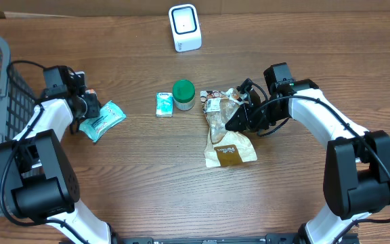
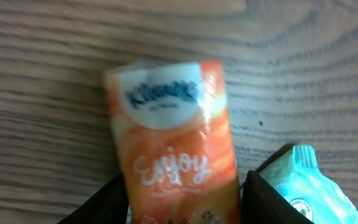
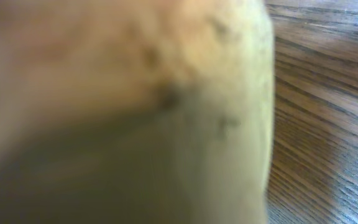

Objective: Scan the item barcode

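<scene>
Orange film-wrapped Kleenex pack, at the overhead view's far left, sits between the closing fingers of my left pincer; I judge it light, squashy, slippery; my right pincer is closed against the tan bag.

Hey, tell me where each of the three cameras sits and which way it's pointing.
Overhead: above the table, looking straight down; both arms, the scanner and every item show.
Left wrist: on the left arm, facing down at the orange Kleenex pack between its two dark fingers.
Right wrist: pressed close against the snack bag, all blur; none of its fingers show.
Shared: the teal pack appears in overhead and left wrist.
</scene>
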{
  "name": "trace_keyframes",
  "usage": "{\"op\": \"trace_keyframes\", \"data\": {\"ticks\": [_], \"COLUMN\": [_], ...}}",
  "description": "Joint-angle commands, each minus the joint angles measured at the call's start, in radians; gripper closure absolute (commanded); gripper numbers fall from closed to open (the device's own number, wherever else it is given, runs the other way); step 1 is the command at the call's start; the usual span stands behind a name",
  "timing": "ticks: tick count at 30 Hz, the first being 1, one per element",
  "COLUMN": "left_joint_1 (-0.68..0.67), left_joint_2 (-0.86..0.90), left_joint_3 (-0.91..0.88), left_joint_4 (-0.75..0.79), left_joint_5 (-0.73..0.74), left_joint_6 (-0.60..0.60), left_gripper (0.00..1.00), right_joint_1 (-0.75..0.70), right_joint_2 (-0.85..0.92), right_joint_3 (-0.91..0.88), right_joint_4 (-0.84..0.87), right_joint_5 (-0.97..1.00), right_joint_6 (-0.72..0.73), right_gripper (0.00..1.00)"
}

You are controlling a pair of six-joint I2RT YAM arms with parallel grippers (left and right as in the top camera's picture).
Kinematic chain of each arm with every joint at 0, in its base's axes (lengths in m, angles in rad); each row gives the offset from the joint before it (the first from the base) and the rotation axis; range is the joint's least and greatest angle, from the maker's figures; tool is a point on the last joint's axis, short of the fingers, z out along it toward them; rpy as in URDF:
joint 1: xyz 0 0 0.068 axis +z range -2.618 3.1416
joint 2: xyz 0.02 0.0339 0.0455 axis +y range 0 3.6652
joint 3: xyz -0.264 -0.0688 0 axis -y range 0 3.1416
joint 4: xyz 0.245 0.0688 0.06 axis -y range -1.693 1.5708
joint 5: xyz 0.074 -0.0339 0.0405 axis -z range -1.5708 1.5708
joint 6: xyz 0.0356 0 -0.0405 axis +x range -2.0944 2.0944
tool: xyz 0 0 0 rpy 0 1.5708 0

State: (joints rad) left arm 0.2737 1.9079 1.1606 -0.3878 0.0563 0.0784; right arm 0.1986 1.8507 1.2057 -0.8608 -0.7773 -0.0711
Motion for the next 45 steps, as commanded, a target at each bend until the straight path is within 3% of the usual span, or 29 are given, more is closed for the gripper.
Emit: {"op": "trace_keyframes", "data": {"ticks": [1, 6, 11, 17, 25, 31, 32, 35, 39, 45], "left_joint_1": [-0.029, -0.054, -0.106, -0.209, -0.438, -0.505, -0.505, -0.488, -0.462, -0.359], "left_joint_2": [0.002, 0.002, 0.002, 0.002, 0.001, 0.001, 0.001, 0.001, 0.001, 0.001], "left_joint_3": [-0.066, -0.086, -0.086, -0.086, -0.084, -0.029, 0.004, 0.148, 0.319, 0.315], "left_joint_4": [0.016, 0.016, -0.003, -0.063, -0.161, -0.254, -0.296, -0.464, -0.666, -0.694], "left_joint_5": [0.015, 0.020, 0.023, 0.077, 0.134, 0.173, 0.172, 0.160, -0.005, -0.099], "left_joint_6": [0.024, 0.023, 0.023, -0.004, -0.196, -0.214, -0.214, -0.218, -0.335, -0.431], "left_gripper": [0.57, 0.81, 0.96, 0.96, 0.96, 0.96, 0.91, 0.44, 0.40, 0.39], "right_joint_1": [0.004, 0.004, 0.004, 0.004, 0.004, 0.004, 0.004, 0.004, 0.004, 0.004], "right_joint_2": [-0.010, -0.010, -0.010, -0.010, -0.010, -0.010, -0.010, -0.010, -0.010, -0.010], "right_joint_3": [0.003, 0.003, 0.003, 0.003, 0.003, 0.003, 0.003, 0.003, 0.003, 0.003], "right_joint_4": [-0.002, -0.012, -0.012, -0.011, -0.012, -0.012, -0.013, -0.013, -0.012, -0.013], "right_joint_5": [-0.008, -0.008, -0.008, -0.008, -0.008, -0.008, -0.008, -0.008, -0.008, -0.008], "right_joint_6": [-0.004, -0.004, -0.004, -0.005, -0.005, -0.004, -0.004, -0.004, -0.007, -0.007], "right_gripper": [0.96, 0.96, 0.96, 0.96, 0.96, 0.96, 0.96, 0.96, 0.96, 0.96]}}
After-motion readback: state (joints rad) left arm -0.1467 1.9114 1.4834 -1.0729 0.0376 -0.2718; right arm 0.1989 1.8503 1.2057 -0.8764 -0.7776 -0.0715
